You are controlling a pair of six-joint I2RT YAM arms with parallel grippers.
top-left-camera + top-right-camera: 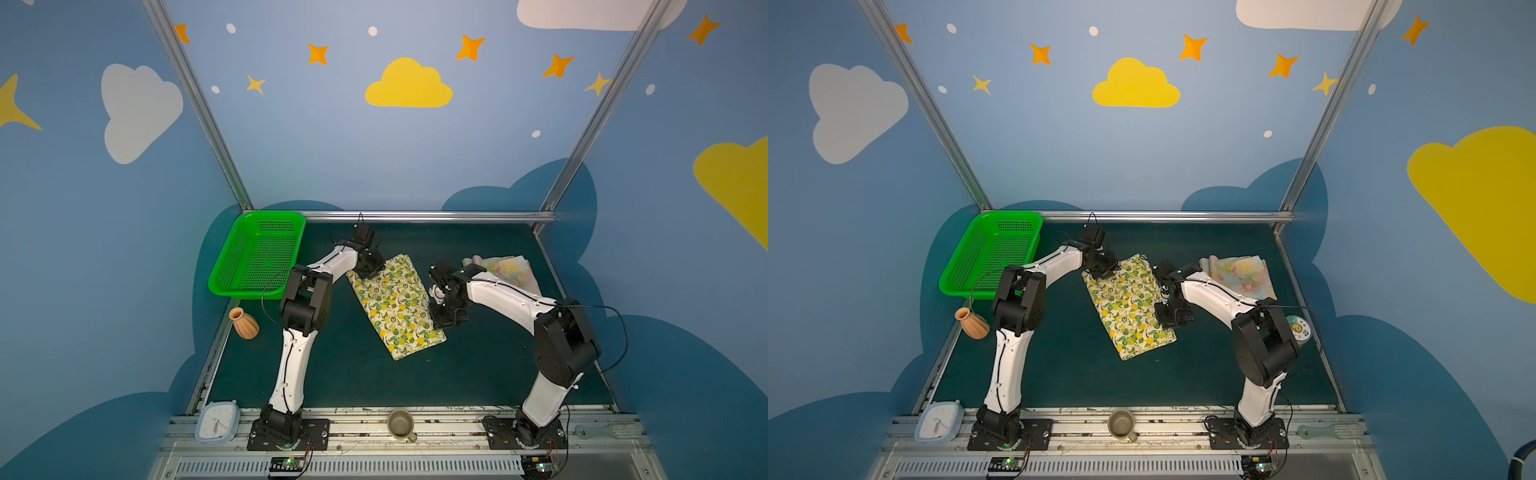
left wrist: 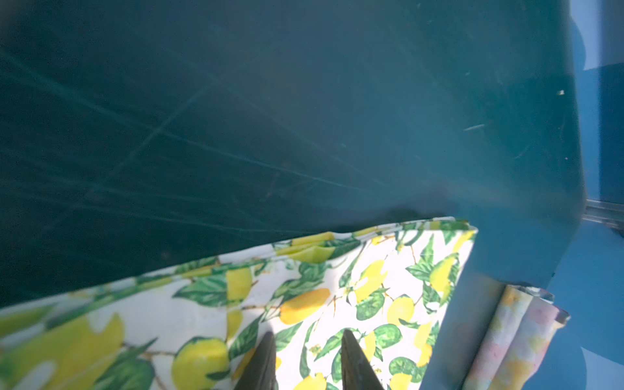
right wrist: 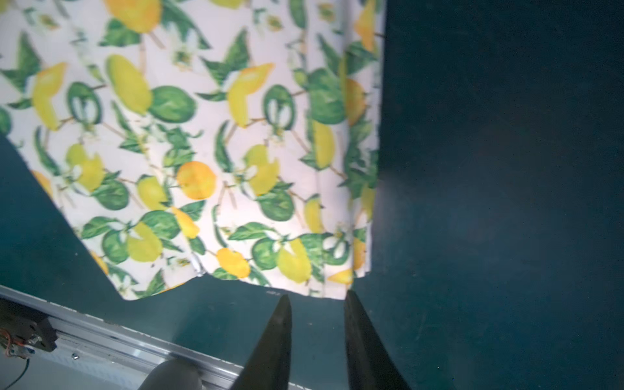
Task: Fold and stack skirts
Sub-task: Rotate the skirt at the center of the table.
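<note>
Cream lemon skirt (image 1: 395, 307) lies folded mid-table; left gripper (image 2: 306, 335), jaws parted, over its 11 o'clock corner; right gripper (image 3: 318, 297), released, at its 4 o'clock edge.

Top views evenly lit, edges straight. My wrist views blur; glare washes the lemon skirt (image 2: 202, 314).
</note>
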